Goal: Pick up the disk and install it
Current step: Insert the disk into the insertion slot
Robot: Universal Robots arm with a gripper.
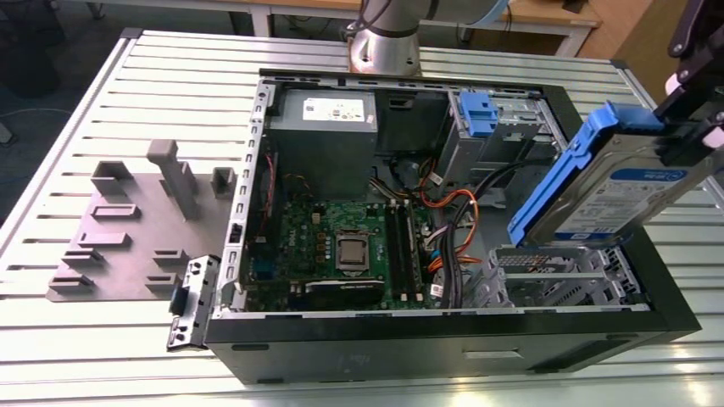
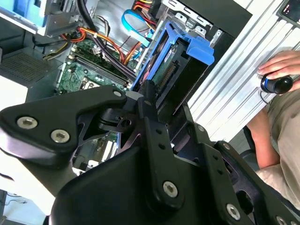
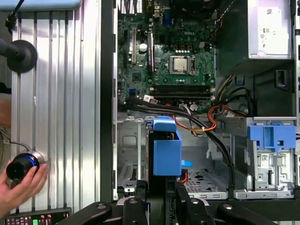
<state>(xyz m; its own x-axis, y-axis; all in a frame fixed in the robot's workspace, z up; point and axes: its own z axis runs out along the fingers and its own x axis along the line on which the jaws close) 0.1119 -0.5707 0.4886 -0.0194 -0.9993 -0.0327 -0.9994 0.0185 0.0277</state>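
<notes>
The disk [image 1: 616, 191], silver with a white-and-blue label and blue plastic rails, hangs tilted above the open computer case [image 1: 453, 339], over its front corner at the exterior view's right. My gripper [image 1: 687, 138] is shut on the disk's upper end. In both wrist views the disk's blue rail [image 3: 167, 150] [image 2: 180, 56] points down from my fingers [image 2: 146, 101] into the case. Under it lies a grey metal bay [image 1: 554, 273] with a perforated floor [image 3: 202, 179].
Inside the case are the motherboard [image 1: 339, 246], the grey power-supply box [image 1: 322, 119], a blue-tabbed drive cage [image 1: 481, 114] and loose cables [image 1: 453, 212]. A grey fixture plate [image 1: 136, 229] lies at the exterior view's left. A person's hand [image 3: 18, 185] rests on a knob beside the case.
</notes>
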